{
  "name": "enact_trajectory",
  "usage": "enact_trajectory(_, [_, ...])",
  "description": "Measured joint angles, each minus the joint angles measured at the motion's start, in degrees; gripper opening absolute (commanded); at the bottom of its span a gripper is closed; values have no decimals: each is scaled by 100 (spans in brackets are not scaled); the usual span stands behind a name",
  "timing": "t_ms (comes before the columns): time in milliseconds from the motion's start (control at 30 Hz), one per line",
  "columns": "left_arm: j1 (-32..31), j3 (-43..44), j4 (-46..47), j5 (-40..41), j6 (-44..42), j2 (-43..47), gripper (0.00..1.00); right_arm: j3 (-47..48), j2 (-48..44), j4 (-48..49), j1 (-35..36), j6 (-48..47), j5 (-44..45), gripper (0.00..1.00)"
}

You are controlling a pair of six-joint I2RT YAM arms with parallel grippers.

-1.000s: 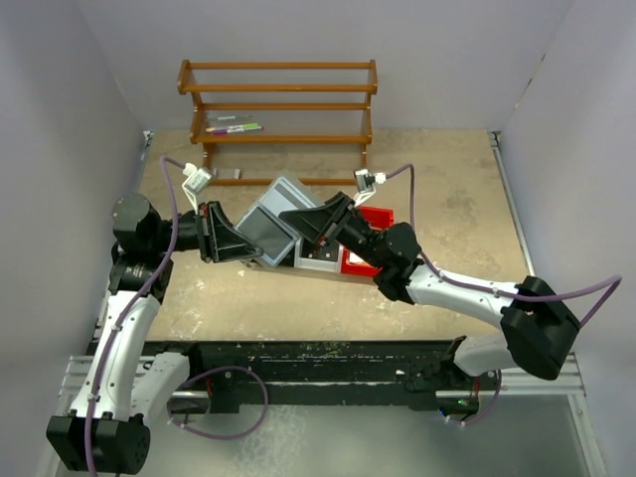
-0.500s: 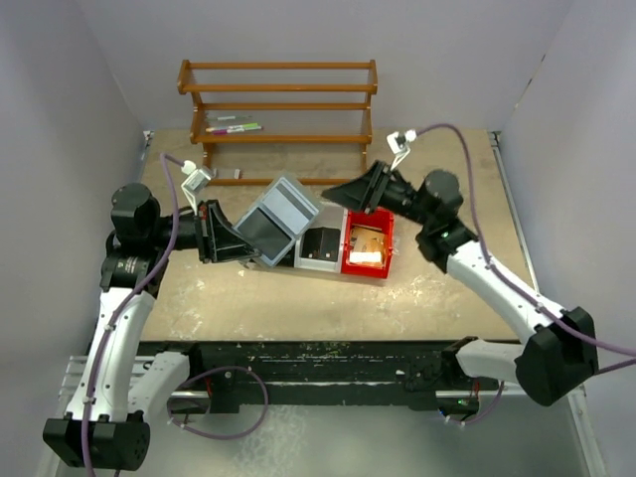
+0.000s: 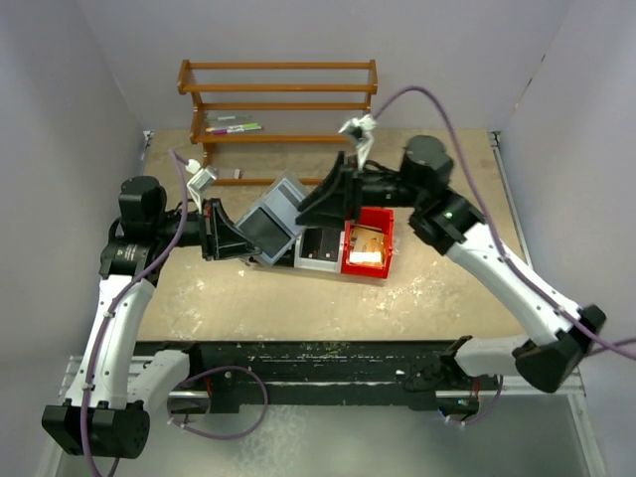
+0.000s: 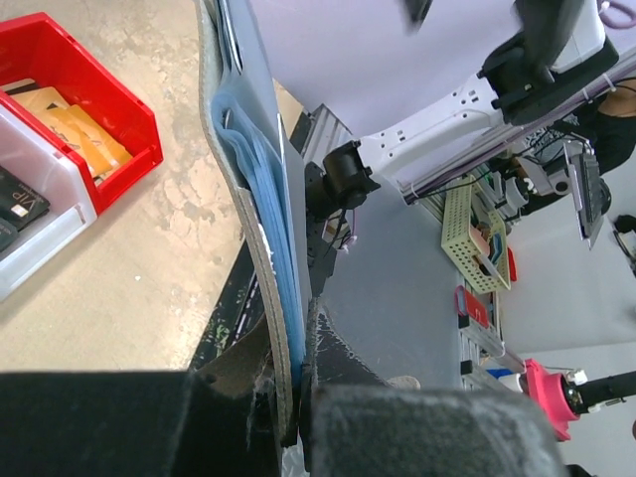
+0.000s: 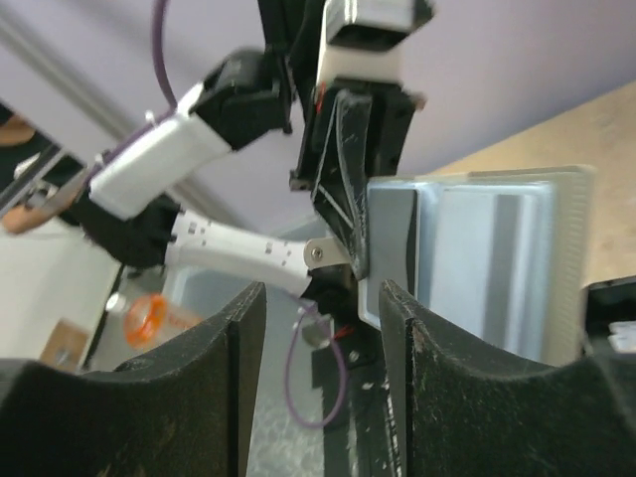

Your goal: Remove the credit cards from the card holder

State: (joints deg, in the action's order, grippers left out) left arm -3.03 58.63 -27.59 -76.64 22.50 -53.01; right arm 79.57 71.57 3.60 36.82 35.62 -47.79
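Observation:
The grey-blue card holder point(image 3: 276, 211) is held open and tilted up off the table by my left gripper point(image 3: 238, 248), which is shut on its lower left edge. In the left wrist view the card holder point(image 4: 248, 149) shows edge-on, pinched between the fingers of my left gripper point(image 4: 295, 397), with light blue inner layers. My right gripper point(image 3: 312, 207) is open and empty, hovering just right of the holder's far panel. In the right wrist view the holder point(image 5: 487, 258) lies beyond my right gripper point(image 5: 323, 348). Orange cards point(image 3: 368, 243) lie in the red bin point(image 3: 386, 221).
A row of bins stands right of the holder: black point(image 3: 320, 242), white point(image 3: 316, 262) and red. A wooden rack point(image 3: 278, 109) with pens stands at the back. Pale grey walls close in left, right and behind. Black rail along the near edge.
My right gripper rose from over the black and white bins, swung right above the red bin, then came back left toward the holder. The left gripper kept hold and barely moved.

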Motion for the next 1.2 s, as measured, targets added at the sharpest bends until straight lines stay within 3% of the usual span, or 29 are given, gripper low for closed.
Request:
enact_trajectory(200, [0,11,-170,4,-212,-15,0,146,1113,-428,339,-175,-385,46])
enact_trajectory(1000, [0,291,-946,-323,-894,-133,0,518,1685,-356,402,-192,-1333,35])
enact_trajectory(1200, [0,299,-997,-382,-966,-133,0,509,1722,-22,494,-39,-1397,20])
